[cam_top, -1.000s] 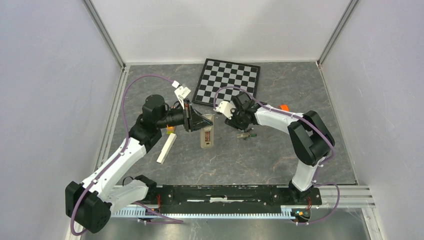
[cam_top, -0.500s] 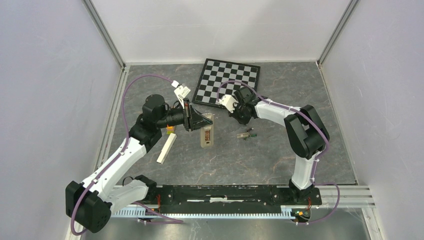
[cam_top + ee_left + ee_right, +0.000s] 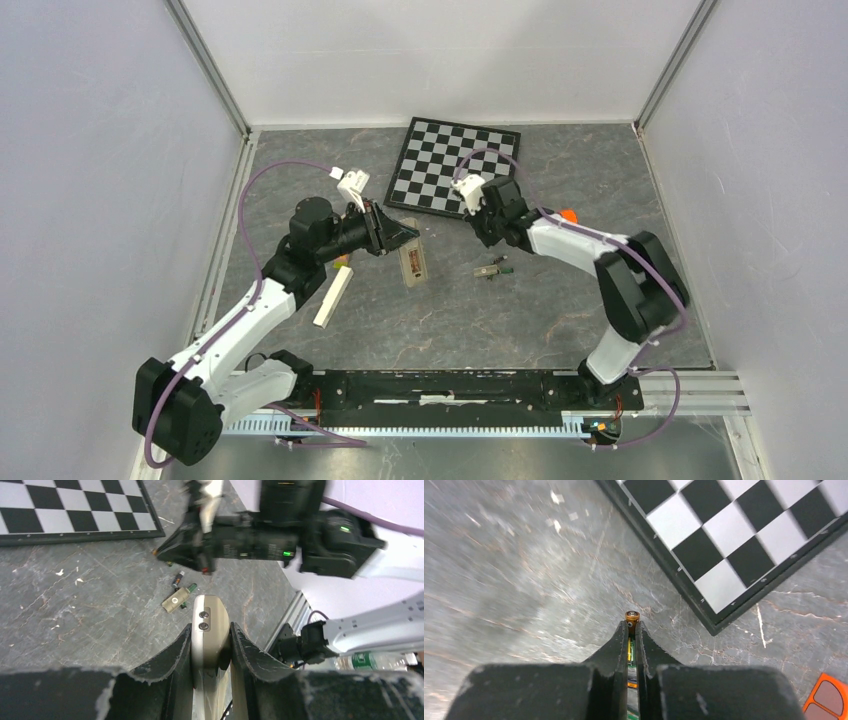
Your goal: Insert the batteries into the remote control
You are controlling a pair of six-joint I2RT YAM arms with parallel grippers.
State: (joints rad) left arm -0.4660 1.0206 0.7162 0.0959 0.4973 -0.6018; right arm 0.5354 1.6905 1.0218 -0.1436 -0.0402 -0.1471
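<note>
Right wrist view: right gripper clamped on one battery, cap end protruding, presumably for insertion; left gripper pinching the remote control by its sides, likely to steady it; spare batteries on table nearby.

pale beige remote control, black-and-white chequered board, grey veined table
</note>
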